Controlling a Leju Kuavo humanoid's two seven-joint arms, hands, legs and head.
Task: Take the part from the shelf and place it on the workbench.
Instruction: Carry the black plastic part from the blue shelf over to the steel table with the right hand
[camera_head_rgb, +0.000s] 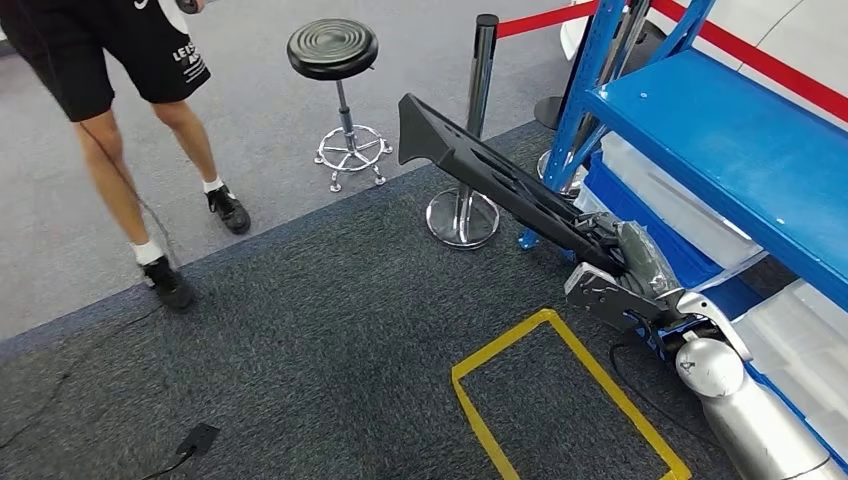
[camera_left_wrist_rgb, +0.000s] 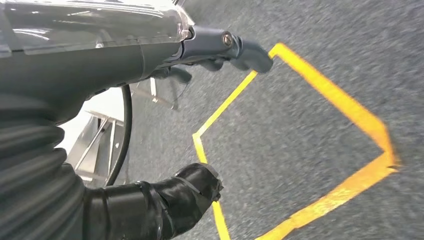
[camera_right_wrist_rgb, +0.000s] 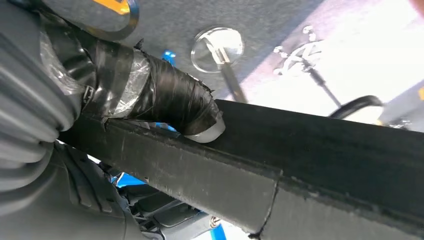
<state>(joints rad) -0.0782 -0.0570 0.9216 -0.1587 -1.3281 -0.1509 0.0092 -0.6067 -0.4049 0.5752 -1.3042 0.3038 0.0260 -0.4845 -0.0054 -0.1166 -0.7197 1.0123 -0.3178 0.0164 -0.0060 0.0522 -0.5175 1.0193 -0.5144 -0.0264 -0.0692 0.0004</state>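
Observation:
A long black plastic part (camera_head_rgb: 490, 175) slants up and to the left over the dark carpet, clear of the blue shelf (camera_head_rgb: 740, 140). My right hand (camera_head_rgb: 628, 262) grips its lower end beside the shelf's front edge. In the right wrist view the tape-wrapped thumb (camera_right_wrist_rgb: 175, 107) presses on the top face of the part (camera_right_wrist_rgb: 330, 150). My left hand (camera_left_wrist_rgb: 210, 110) hangs over the carpet with its fingers (camera_left_wrist_rgb: 245, 50) and thumb (camera_left_wrist_rgb: 192, 187) apart and nothing between them.
A person's legs (camera_head_rgb: 130, 190) stand at the far left on the grey floor. A black stool (camera_head_rgb: 335, 50) and a chrome stanchion (camera_head_rgb: 470, 150) with red rope stand behind the part. Yellow tape (camera_head_rgb: 560, 400) marks a rectangle on the carpet. White bins (camera_head_rgb: 800, 350) fill the lower shelf.

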